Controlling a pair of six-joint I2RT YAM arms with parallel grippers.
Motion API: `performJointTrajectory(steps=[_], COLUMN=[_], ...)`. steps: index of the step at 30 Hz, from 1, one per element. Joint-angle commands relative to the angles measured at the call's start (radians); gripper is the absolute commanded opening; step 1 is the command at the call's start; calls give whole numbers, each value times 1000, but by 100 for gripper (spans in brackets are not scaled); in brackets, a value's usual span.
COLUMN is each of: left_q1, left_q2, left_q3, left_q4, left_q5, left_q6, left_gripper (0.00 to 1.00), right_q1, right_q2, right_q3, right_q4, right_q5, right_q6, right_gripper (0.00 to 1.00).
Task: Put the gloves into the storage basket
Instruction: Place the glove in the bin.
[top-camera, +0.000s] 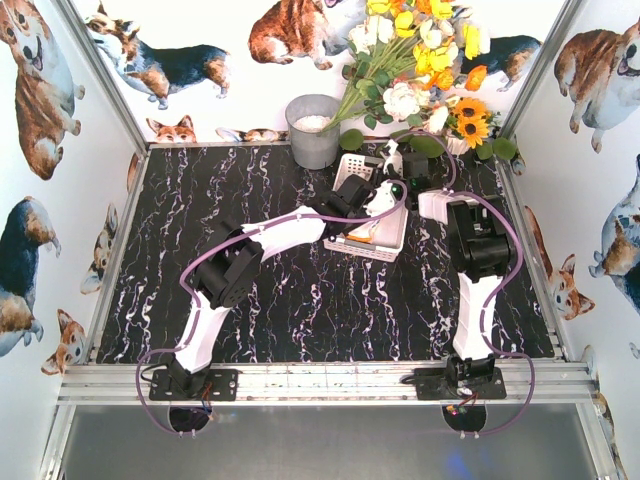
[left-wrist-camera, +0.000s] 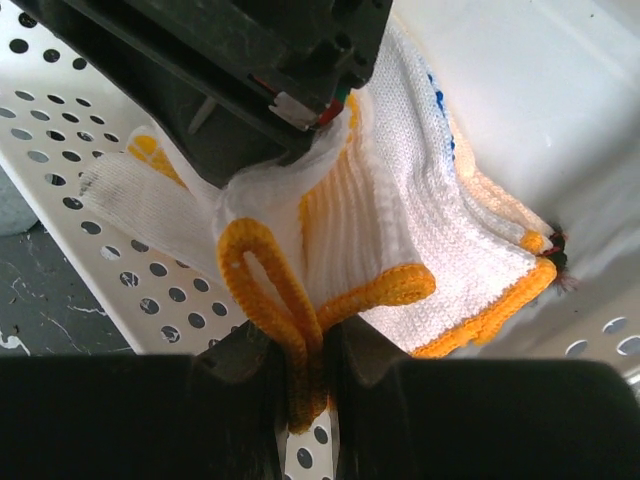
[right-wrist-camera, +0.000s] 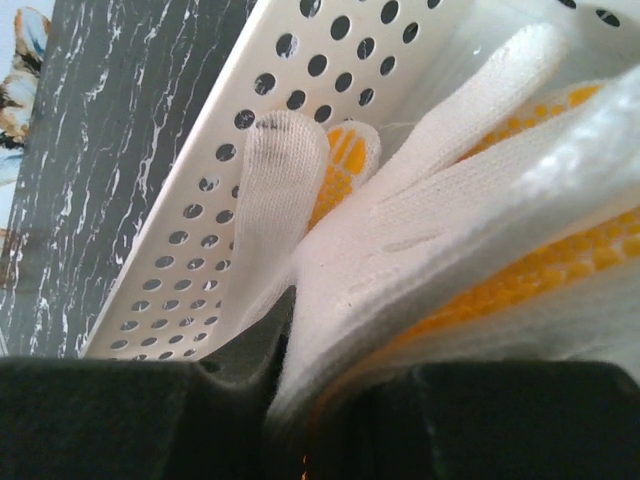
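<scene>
left gripper (left-wrist-camera: 305, 390) pinching the orange-yellow cuff hem of the white knit gloves (left-wrist-camera: 420, 230), pile lying in the white perforated plastic basket (left-wrist-camera: 60, 120) right under it, right gripper (right-wrist-camera: 295, 400) squeezing the same pile, its black body crowding in front, grey metal bucket (top-camera: 313, 130) and fake flowers (top-camera: 420, 60) sitting beyond

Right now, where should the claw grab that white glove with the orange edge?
By its orange cuff trim, coming down through the basket's open top. The trim loops out clear of the folded glove; the left claw is shut on it.
</scene>
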Motion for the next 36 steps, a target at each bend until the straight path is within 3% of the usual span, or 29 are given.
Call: performJointTrajectory(steps=[1, 7, 14, 21, 36], left_q1=[-9, -7, -6, 19, 84], left_q2=[5, -23, -129, -189, -80], left_q3=[36, 40, -38, -65, -49], left_q4=[-22, -20, 60, 94, 145], left_q5=[37, 47, 77, 155, 268], left_q6=[-16, -30, -51, -133, -419], left_gripper=[10, 38, 57, 58, 32], right_q1=[-5, -5, -4, -5, -2], right_q2=[-78, -85, -101, -134, -142], right_q3=[-12, -32, -47, -81, -152], right_q4=[36, 42, 41, 67, 127], right_q5=[39, 41, 53, 56, 50], right_q6=[-52, -55, -60, -38, -11], right_gripper=[0, 0, 0, 0, 0])
